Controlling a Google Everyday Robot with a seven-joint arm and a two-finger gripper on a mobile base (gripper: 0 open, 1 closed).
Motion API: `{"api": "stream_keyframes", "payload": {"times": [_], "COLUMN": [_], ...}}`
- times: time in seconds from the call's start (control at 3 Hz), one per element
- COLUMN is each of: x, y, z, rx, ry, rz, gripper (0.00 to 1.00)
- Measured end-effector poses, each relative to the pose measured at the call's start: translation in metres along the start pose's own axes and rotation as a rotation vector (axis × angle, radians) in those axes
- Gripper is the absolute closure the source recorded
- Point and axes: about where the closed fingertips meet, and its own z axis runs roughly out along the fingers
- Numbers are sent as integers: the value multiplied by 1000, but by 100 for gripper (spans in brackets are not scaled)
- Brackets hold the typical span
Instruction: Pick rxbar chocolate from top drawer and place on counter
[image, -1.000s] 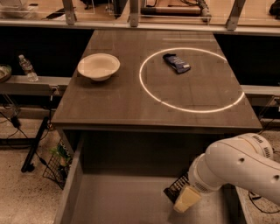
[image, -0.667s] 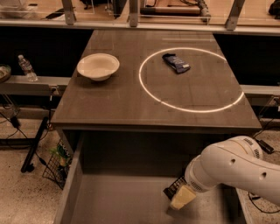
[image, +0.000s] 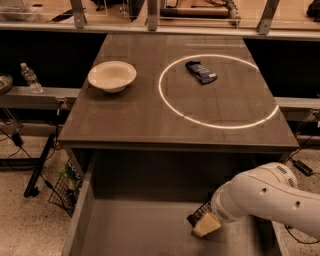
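Observation:
The top drawer (image: 85, 210) stands pulled out below the counter's front edge. The rxbar chocolate (image: 197, 215), a black wrapper with pale lines, shows at the drawer's right side, partly covered by my gripper (image: 206, 225). The gripper reaches down into the drawer from the right on the white arm (image: 265, 197) and is right at the bar. The counter (image: 140, 115) is a grey-brown wood-grain top with a bright white circle (image: 170, 107) on its right half.
A dark blue crumpled wrapper (image: 201, 71) lies inside the circle near its far edge. A white bowl (image: 112, 75) stands on the counter's left part. A water bottle (image: 30, 77) stands on a ledge at far left. A wire basket (image: 65, 192) sits on the floor left of the drawer.
The arm and gripper have shifted slightly left inside the drawer, covering more of the bar. Nothing on the counter moved.

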Motion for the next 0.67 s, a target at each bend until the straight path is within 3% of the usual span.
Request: {"api": "stream_keyframes", "payload": {"times": [0.67], "x": [-5], "y": [-5], "z": [-28], "rx": [67], "ry": [-54], "rz": [17], "gripper": [64]}}
